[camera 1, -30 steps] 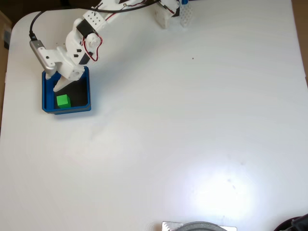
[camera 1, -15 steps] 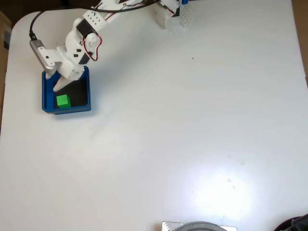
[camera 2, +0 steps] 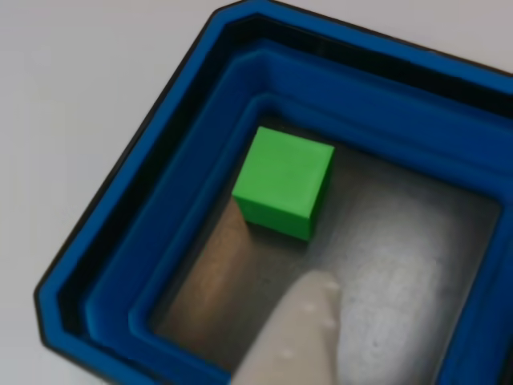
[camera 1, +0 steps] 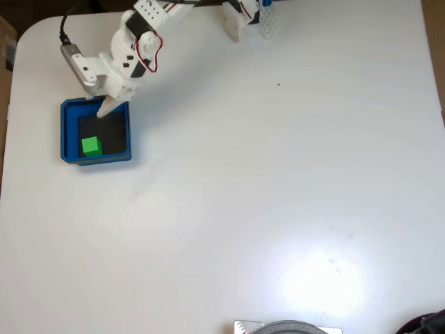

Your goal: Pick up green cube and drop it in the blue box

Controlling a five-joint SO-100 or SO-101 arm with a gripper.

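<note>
Already the cube [camera 1: 91, 145] sits loose on the dark floor of the box [camera 1: 67, 132], tucked near a corner and touching nothing but the floor, so the drop looks done. Above the box's far edge hang the jaws [camera 1: 106, 108], empty; whether they are parted I cannot tell.

Green cube [camera 1: 91, 145]: one, also seen in the other view [camera 2: 284, 181].
Blue box [camera 1: 67, 132]: one, its wall also seen in the other view [camera 2: 144, 233].
Robot arm [camera 1: 132, 49]: one, white, carrying one tool [camera 1: 106, 108]; one pale fingertip [camera 2: 300, 333] shows in the other view.
Desk [camera 1: 278, 195]: one, white.
White stands at the desk's top edge in the fixed view: two [camera 1: 236, 22] [camera 1: 269, 22].
Round grey object [camera 1: 288, 328] at the bottom edge: one, cut off by the frame.
</note>
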